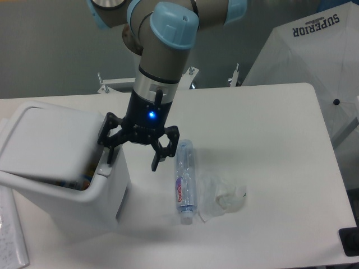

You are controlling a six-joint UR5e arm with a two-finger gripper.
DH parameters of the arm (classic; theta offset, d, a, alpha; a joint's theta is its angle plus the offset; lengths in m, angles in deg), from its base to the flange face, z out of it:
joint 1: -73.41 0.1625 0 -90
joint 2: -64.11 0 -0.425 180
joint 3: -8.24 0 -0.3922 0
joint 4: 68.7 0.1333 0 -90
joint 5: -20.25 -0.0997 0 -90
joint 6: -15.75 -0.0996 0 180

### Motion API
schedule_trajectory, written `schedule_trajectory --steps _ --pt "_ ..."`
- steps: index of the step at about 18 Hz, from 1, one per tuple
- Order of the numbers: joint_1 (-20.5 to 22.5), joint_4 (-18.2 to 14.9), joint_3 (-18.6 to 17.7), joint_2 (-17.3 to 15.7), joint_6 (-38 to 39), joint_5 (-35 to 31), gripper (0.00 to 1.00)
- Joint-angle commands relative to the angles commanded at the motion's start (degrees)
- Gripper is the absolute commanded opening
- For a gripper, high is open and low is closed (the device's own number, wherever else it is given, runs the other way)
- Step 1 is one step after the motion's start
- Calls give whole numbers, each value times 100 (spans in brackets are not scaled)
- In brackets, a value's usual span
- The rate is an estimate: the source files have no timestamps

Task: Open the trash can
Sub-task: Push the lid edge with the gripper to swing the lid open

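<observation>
**Camera view: push tab pressed, lid starting to lift**

Camera view of the bench [269,112], a white surface carrying everything in the scene. The trash can [61,185] stands at the bench's left front edge. Its lid [47,148] is tilted, raised on the side nearest the arm, and a dark gap shows coloured contents beneath. The arm reaches down at a slant so that the tool [134,159], fingers spread apart and gripping nothing, sets one fingertip [108,161] on or just above the grey tab [105,167] at the can's right rim. This placement suits a press, not a grasp: the tab appears to act as the release. A bottle [183,182] and a crumpled wrapper [223,196] lie just right of the can, probably waiting to be thrown away.
</observation>
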Motion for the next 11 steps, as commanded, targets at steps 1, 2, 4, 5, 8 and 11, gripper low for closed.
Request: schedule_trajectory --steps 1,2,4,5,8,11 --pt "0 -9 9 0 0 0 100" --pt "0 -9 52 0 26 0 100" --pt "17 -9 166 -9 26 0 100" --pt "52 -9 237 -9 26 0 100" --pt "211 -9 395 0 -35 -9 100" --pt "369 228 466 167 -569 -26 100"
